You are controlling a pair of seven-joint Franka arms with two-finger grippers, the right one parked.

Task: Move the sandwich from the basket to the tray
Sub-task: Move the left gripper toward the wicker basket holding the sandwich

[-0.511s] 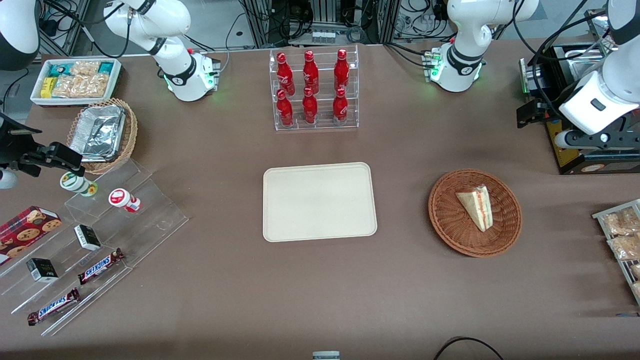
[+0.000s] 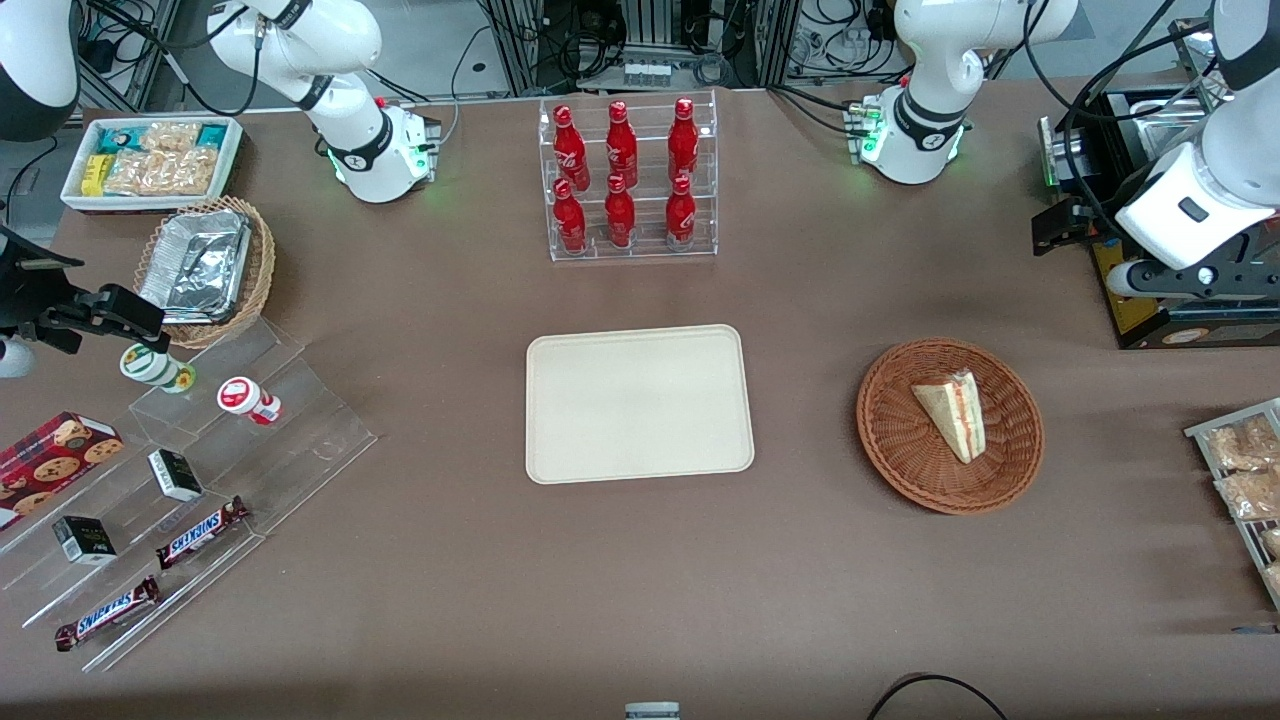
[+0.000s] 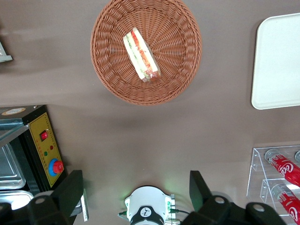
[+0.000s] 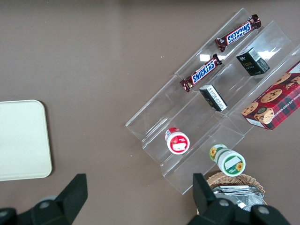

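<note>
A: Where is the gripper (image 3: pixel 136 194) just now?

B: High above the table, farther from the front camera than the basket (image 2: pixel 950 425) and toward the working arm's end of the table. Its two dark fingers (image 3: pixel 70 192) stand wide apart with nothing between them; through the gap the wrist camera sees only the working arm's white base with its green lights.

A: And the sandwich (image 2: pixel 952 412)?

B: Lying in the basket, on the woven floor near the middle, a pale wedge with its red, orange and green filling showing along the cut side. Nothing touches it.

A: How does the tray (image 2: pixel 638 403) sit next to that basket?

B: Flat on the brown table, well apart from the basket, toward the parked arm's end. It carries nothing.

A: What else lies around the basket?

B: Farther from the front camera than the basket, level with the tray, stands a clear rack of red bottles (image 2: pixel 624 176). Near the basket, farther from the front camera and right at the working arm's end of the table, is a black box with a yellow panel (image 3: pixel 45 150) and a red button
</note>
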